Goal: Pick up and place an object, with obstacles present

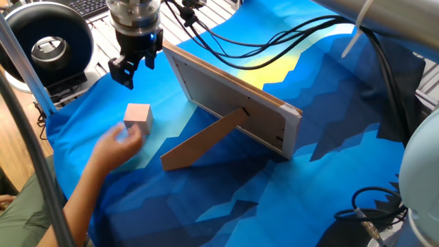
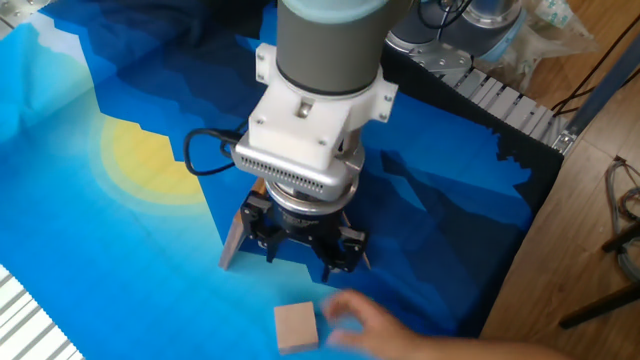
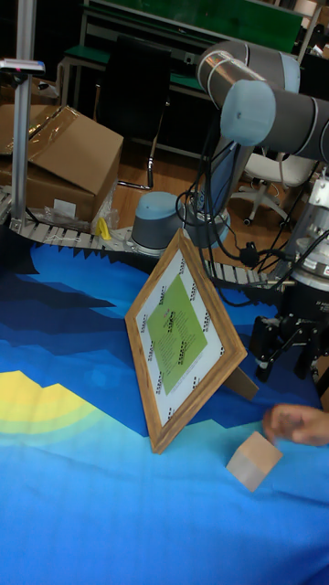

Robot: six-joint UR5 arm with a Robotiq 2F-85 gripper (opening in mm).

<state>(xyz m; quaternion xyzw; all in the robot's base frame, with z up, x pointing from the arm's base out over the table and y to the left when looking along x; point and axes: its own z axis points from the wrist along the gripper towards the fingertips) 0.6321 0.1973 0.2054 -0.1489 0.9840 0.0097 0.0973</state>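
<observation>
The pale tan wooden block [image 1: 138, 115] [image 2: 296, 326] [image 3: 254, 462] lies on the blue cloth, just below and in front of my gripper [image 1: 132, 67] [image 2: 303, 250] [image 3: 285, 352]. The gripper hangs above it, open, with nothing between its fingers. The picture frame [image 1: 233, 103] [image 3: 187, 338], the obstacle, stands upright right beside the gripper, propped on its brown cardboard easel leg [image 1: 206, 140]. A person's hand [image 1: 118, 143] [image 2: 360, 322] [image 3: 297, 422] is at the block; whether it touches it I cannot tell.
Blue patterned cloth [image 1: 329, 158] covers the table. Black cables [image 1: 274, 38] hang from the robot arm above the cloth. A black round device [image 1: 48, 44] sits at the far left. The person's forearm [image 1: 75, 206] reaches in from the lower left.
</observation>
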